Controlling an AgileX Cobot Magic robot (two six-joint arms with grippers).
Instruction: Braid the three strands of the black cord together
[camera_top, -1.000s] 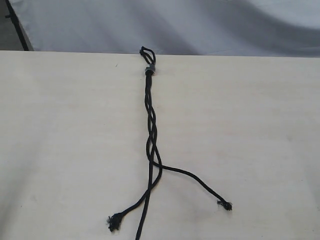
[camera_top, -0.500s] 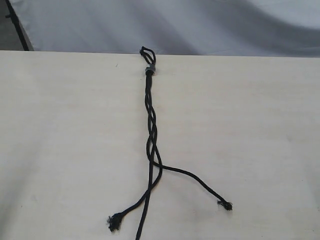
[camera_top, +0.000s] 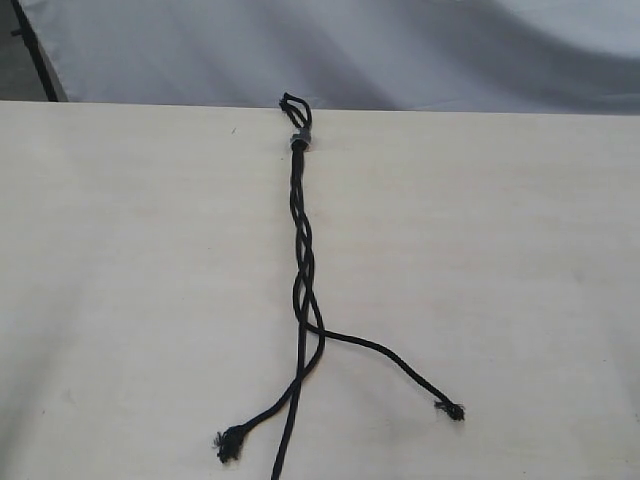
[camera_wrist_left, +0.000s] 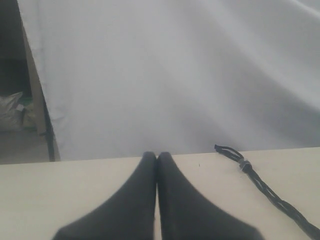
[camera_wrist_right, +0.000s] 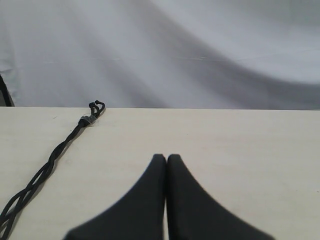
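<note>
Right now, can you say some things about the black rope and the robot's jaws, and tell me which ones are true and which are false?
1. The black cord is braided below its grey band. True.
2. The right jaws hold a strand. False: they are shut on nothing, apart from the cord.
3. The left jaws are shut. True.
4. The braid reaches all the way to the tips. False: the three strands lie loose and spread apart near the tips.

black cord (camera_top: 296, 175): matte black, twisted texture
band (camera_top: 298, 139): grey
table (camera_top: 130, 280): pale cream, faint grain
backdrop cloth (camera_top: 420, 50): plain greyish white
</note>
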